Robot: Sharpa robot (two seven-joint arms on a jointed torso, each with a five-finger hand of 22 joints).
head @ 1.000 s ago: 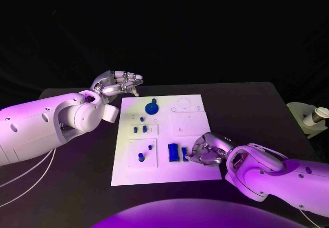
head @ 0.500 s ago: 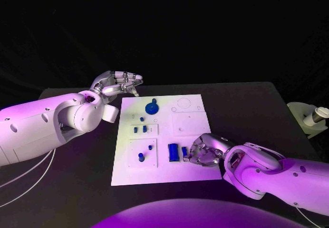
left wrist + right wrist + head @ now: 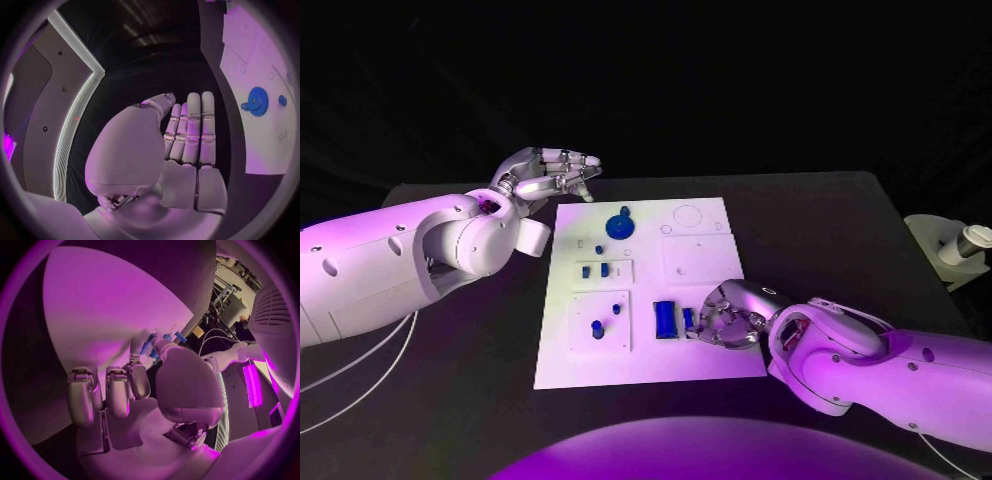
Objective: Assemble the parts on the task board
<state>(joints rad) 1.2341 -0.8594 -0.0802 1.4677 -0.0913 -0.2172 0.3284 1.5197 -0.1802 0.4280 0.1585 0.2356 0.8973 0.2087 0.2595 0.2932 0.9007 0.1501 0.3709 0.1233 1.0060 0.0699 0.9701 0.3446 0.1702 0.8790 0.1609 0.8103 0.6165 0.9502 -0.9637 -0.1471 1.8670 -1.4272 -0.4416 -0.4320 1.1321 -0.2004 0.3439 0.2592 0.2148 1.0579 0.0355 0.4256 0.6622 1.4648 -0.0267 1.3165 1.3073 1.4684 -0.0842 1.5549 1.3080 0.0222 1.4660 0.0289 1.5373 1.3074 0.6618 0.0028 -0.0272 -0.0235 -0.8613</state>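
- Right hand (image 3: 728,318) sits at the task board (image 3: 704,262)'s near right, fingers curled beside 2 small blue bars (image 3: 672,320); grasp unclear.
- Bars look light, rigid, slippery: pinch their long sides.
- Left hand (image 3: 548,174), beyond the board's far-left corner, is spread and holds nothing.

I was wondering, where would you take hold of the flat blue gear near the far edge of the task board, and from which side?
Probably from above, fingers pinching across the toothed rim of the blue gear. It lies flat on the task board, so only rim and top face are exposed. The left hand, holding nothing, is nearest.
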